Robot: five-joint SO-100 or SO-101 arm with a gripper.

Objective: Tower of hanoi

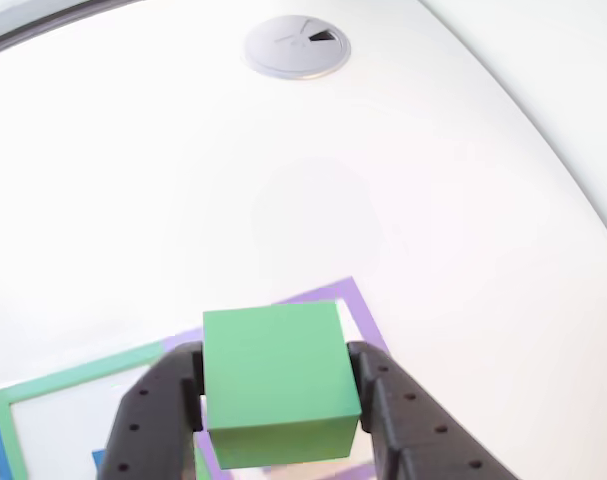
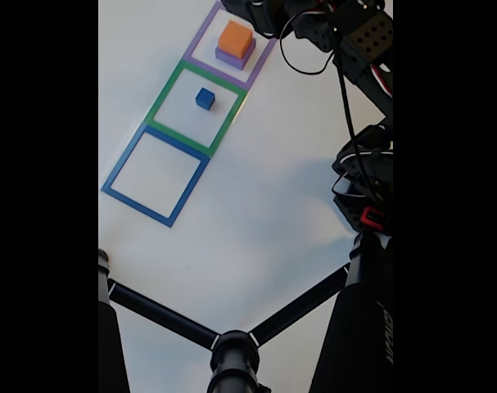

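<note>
In the other view my gripper (image 1: 278,375) is shut on the green block (image 1: 278,385), its black fingers (image 1: 158,410) pressing both sides. The block hangs above the table, over a corner of the purple outline (image 1: 358,300). In the fixed view the orange block (image 2: 235,38) sits on the flat purple block (image 2: 232,59) inside the purple outline (image 2: 201,41). The small blue cube (image 2: 205,98) stands alone inside the green outline (image 2: 168,94). My arm (image 2: 363,33) reaches in at the top right, just beside the orange and purple stack.
The blue outline (image 2: 121,168) has nothing in it. A black stand with spread legs (image 2: 232,352) fills the bottom of the fixed view, and cables (image 2: 346,123) hang along the right. A round grey grommet (image 1: 297,46) sits in the far tabletop.
</note>
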